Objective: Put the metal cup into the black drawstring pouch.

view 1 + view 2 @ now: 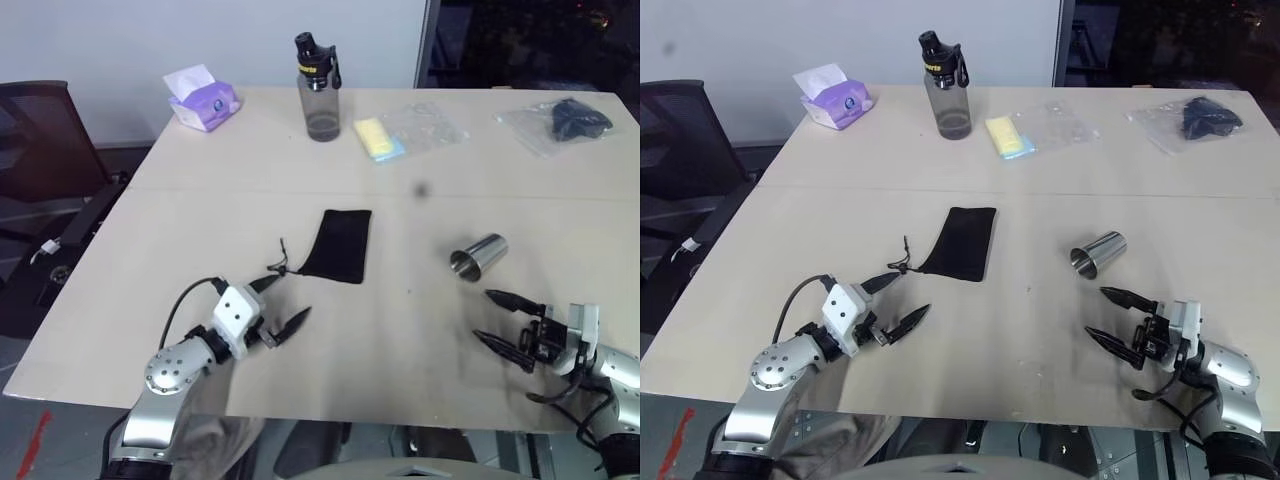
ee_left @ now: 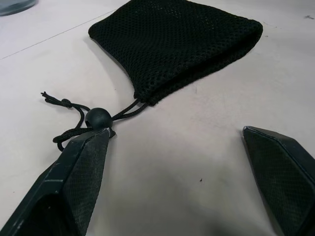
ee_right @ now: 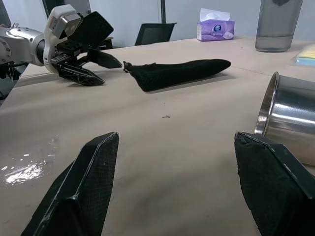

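The metal cup, rigid, light and slippery, lies on its side on the desk just beyond the released right pincer, best gripped across its wall, while the limp black pouch lies flat near the released left pincer.

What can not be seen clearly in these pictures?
- Dark item in the plastic bag, head views: too small to identify.
- Pouch mouth, left wrist view: only a dark slit, so the inside is hidden.
- Cup, right wrist view: cut off by the edge.
- Bottle, right wrist view: top cut off.
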